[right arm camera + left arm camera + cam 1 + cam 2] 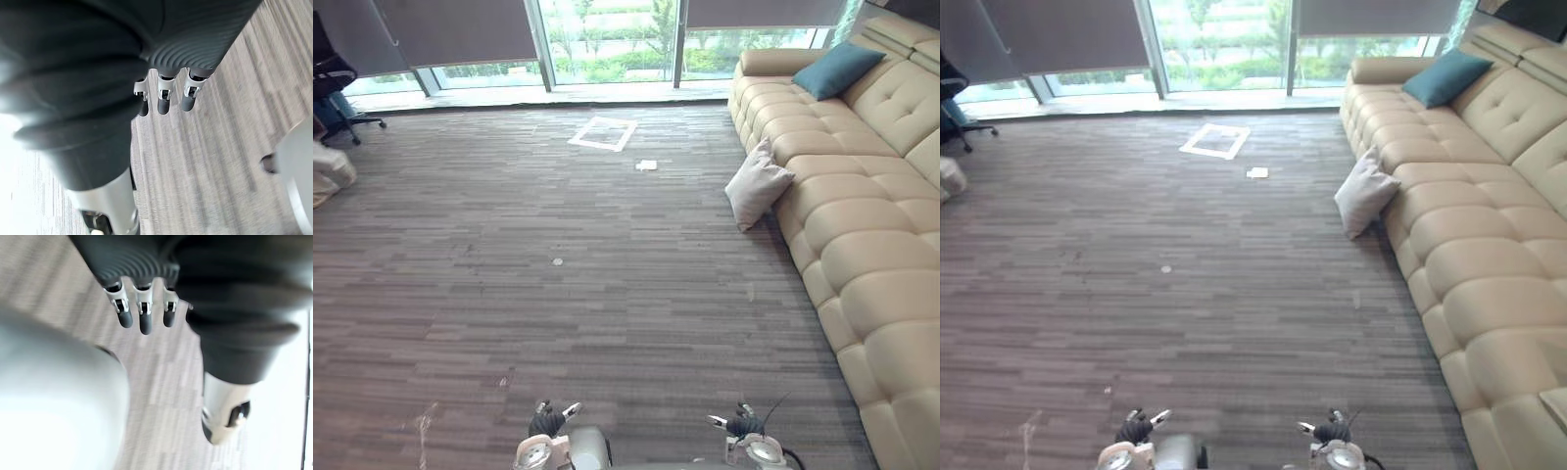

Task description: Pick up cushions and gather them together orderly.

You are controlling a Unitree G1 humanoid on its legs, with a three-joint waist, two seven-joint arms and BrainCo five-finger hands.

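Above grey carpet (pixel 558 294), left hand (pixel 546 423) and right hand (pixel 744 425) hang, fingers (pixel 145 318) loose, empty.

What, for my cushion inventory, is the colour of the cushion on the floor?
The cushion is pale greyish white; left eye view.

We log the sofa (pixel 862 225) along the right. Far cushion (pixel 837 69) lies on the sofa's far end. Floor cushion (pixel 756 184) leans against the sofa's front, on the floor (pixel 558 323). Taped square (pixel 603 133) and paper scrap (pixel 646 165) lie left of the sofa, office chair (pixel 333 83) farthest left.
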